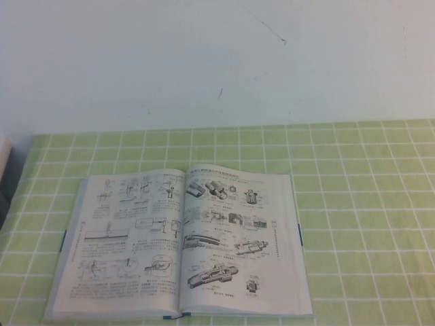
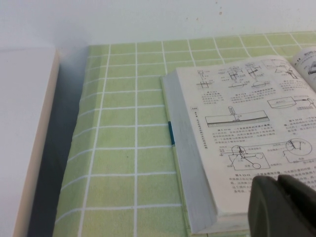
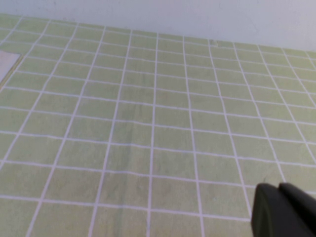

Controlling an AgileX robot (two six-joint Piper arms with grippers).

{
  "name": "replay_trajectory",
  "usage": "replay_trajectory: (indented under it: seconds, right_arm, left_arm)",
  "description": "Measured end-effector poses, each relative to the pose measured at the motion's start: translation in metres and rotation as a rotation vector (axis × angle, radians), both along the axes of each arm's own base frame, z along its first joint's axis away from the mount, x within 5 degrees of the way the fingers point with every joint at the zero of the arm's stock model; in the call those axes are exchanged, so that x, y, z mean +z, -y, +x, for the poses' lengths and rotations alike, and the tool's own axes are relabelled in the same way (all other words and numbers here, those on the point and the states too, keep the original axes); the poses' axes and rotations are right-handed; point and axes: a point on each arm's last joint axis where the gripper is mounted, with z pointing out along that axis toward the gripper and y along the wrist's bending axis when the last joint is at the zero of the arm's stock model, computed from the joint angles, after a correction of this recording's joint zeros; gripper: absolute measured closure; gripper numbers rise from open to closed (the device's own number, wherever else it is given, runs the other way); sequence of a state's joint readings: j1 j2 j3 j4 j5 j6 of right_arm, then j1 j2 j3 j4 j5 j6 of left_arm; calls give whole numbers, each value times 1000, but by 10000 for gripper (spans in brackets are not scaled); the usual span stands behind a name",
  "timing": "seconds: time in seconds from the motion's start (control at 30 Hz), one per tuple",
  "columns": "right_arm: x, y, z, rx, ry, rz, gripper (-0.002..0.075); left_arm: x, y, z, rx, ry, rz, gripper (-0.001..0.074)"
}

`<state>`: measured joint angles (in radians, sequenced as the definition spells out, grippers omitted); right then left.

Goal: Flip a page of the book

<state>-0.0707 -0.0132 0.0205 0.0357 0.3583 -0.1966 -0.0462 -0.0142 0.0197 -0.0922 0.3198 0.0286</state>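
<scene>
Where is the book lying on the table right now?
In the high view the book lies open and flat on the green checked tablecloth, at the near edge, left of centre. Left gripper beside its near left corner; right gripper over bare cloth.

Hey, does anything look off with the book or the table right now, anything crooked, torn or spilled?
Nothing stands out. The book lies open and flat on the green checked tablecloth, with no tear or spill visible. The left gripper sits beside the book's left edge; the right gripper is over bare cloth.
</scene>
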Motion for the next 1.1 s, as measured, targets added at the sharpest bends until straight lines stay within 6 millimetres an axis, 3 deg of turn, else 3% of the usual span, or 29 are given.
replay_trajectory:
  seconds: [0.63,0.77,1.1]
  right_arm:
    - [2,0,1,-2,35,-2,728]
    - [14,1,5,-10,188,-13,728]
    - [60,3,0,-34,706,58,728]
  left_arm:
    - [1,0,0,0,7,-15,738]
    - [8,0,2,8,98,-40,738]
    - [50,-5,0,54,557,-155,738]
